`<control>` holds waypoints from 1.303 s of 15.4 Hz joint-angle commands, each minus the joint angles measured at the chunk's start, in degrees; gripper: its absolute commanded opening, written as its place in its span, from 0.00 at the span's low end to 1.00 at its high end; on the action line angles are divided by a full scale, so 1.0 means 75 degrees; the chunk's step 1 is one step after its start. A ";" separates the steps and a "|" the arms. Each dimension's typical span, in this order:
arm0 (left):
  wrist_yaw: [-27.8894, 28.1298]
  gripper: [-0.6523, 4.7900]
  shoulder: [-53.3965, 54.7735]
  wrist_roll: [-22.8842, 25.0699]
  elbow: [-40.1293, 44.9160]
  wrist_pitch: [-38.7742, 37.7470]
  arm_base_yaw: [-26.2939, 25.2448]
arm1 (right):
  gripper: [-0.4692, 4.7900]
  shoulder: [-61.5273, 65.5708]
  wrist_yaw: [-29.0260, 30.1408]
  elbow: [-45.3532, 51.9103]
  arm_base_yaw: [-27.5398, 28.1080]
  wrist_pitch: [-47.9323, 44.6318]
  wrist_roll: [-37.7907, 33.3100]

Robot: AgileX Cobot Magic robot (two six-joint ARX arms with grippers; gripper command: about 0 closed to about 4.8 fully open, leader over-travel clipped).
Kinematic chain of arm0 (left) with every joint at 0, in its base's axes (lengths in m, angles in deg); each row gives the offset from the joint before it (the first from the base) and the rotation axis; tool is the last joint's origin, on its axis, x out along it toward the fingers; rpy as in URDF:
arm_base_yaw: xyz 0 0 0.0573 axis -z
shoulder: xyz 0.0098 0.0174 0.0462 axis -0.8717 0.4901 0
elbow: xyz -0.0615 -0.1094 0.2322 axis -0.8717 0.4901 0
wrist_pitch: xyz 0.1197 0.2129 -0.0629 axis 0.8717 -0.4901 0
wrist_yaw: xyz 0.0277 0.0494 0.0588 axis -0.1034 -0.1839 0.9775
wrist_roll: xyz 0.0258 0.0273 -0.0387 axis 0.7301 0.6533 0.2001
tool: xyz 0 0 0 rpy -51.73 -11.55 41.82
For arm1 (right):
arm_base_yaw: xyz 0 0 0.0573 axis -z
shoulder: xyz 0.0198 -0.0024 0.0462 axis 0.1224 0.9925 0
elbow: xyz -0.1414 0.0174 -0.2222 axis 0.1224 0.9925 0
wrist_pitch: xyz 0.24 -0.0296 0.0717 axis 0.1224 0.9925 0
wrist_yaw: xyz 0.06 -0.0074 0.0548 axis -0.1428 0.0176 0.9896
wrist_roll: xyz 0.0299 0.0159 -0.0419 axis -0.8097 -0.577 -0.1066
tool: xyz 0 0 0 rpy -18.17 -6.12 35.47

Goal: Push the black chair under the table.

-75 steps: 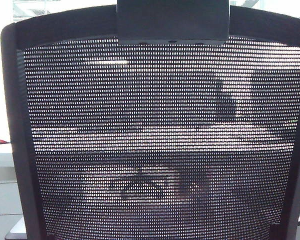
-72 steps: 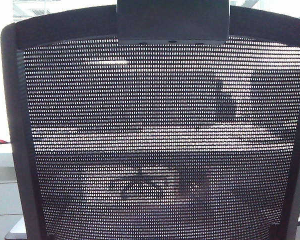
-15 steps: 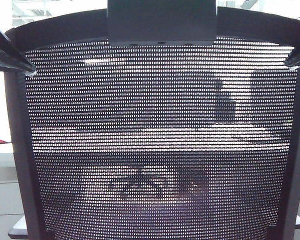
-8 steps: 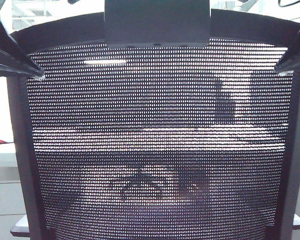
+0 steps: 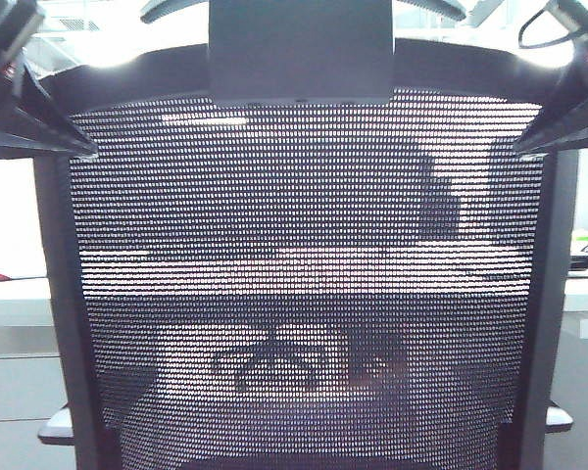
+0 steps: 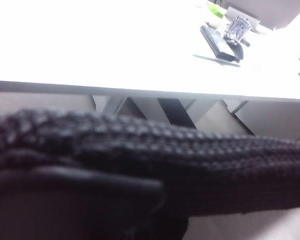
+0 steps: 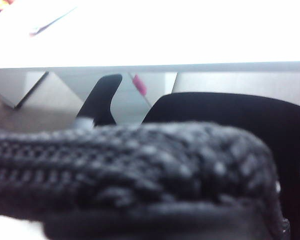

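Your exterior view is almost filled by the large black office chair with the see-through mesh back (image 5: 304, 294); its solid black frame runs down both sides and its black rectangular headrest bracket (image 5: 300, 49) sits at top centre. The long white flat-topped surface (image 5: 15, 294) shows at mid-height on the left and right edges and faintly through the mesh, beyond the chair.

Your left tool (image 5: 39, 122) comes in at the upper left of the frame, its dark tip against the chair's top left corner. Your right tool (image 5: 554, 122) comes in at the upper right, against the top right corner.

In both wrist views the blurred black mesh rim of the chair fills the lower half, right against the camera, with the bright white surface across the top. A black armrest (image 7: 225, 112) shows beyond the rim in the right wrist view.

You cannot tell how far either tool is open, or whether it grips anything.
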 commanded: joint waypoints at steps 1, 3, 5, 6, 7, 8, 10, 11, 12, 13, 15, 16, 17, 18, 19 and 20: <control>0.0650 0.11 0.0618 0.0026 -0.0085 0.0962 -0.0111 | 0.08 0.0463 -0.0653 -0.0090 0.0099 -0.1256 -0.0224; 0.0653 0.11 0.0930 0.0032 -0.0201 0.1070 -0.0111 | 0.08 0.0629 -0.0656 -0.0122 0.0099 -0.1422 -0.0230; 0.0650 0.11 0.1422 0.0032 -0.0393 0.1504 -0.0111 | 0.08 0.0880 -0.0708 -0.0128 0.0105 -0.1792 -0.0259; 0.0650 0.11 0.1574 0.0032 -0.0478 0.1574 -0.0111 | 0.08 0.0973 -0.0717 -0.0134 0.0108 -0.1894 -0.0338; 0.0650 0.11 0.1810 0.0032 -0.0624 0.1676 -0.0111 | 0.08 0.1189 -0.0729 -0.0242 0.0105 -0.1958 -0.0385; 0.0647 0.11 0.2025 0.0032 -0.0758 0.1781 -0.0111 | 0.08 0.1451 -0.0729 -0.0414 0.0105 -0.2052 -0.0385; 0.0656 0.11 0.2276 0.0035 -0.0944 0.1851 -0.0111 | 0.08 0.1851 -0.0729 -0.0752 0.0105 -0.2224 -0.0388; 0.0731 0.11 0.2311 0.0035 -0.0965 0.1915 -0.0111 | 0.08 0.1979 -0.0729 -0.0880 0.0105 -0.2244 -0.0385; 0.0991 0.11 0.2439 0.0128 -0.1078 0.1996 -0.0111 | 0.08 0.2305 -0.0726 -0.1247 0.0105 -0.2276 -0.0382; 0.1026 0.11 0.2530 0.0187 -0.1142 0.2110 -0.0119 | 0.08 0.2474 -0.0729 -0.1408 0.0105 -0.2326 -0.0379; 0.1049 0.11 0.2774 0.0175 -0.1271 0.2334 -0.0119 | 0.08 0.2847 -0.0729 -0.1658 0.0108 -0.2451 -0.0382; 0.1046 0.11 0.2940 0.0175 -0.1381 0.2355 -0.0117 | 0.08 0.3042 -0.0723 -0.1807 0.0108 -0.2451 -0.0382; 0.1043 0.11 0.3299 0.0175 -0.1632 0.2361 -0.0114 | 0.08 0.3381 -0.0667 -0.2046 0.0105 -0.2463 -0.0382; 0.1043 0.11 0.3497 0.0178 -0.1789 0.2366 -0.0114 | 0.08 0.3544 -0.0673 -0.2139 0.0105 -0.2509 -0.0382; 0.1043 0.11 0.3622 0.0181 -0.1906 0.2404 -0.0117 | 0.08 0.3663 -0.0679 -0.2186 0.0108 -0.2570 -0.0379; 0.1043 0.11 0.3722 0.0178 -0.1979 0.2535 -0.0117 | 0.08 0.3748 -0.0705 -0.2209 0.0114 -0.2626 -0.0373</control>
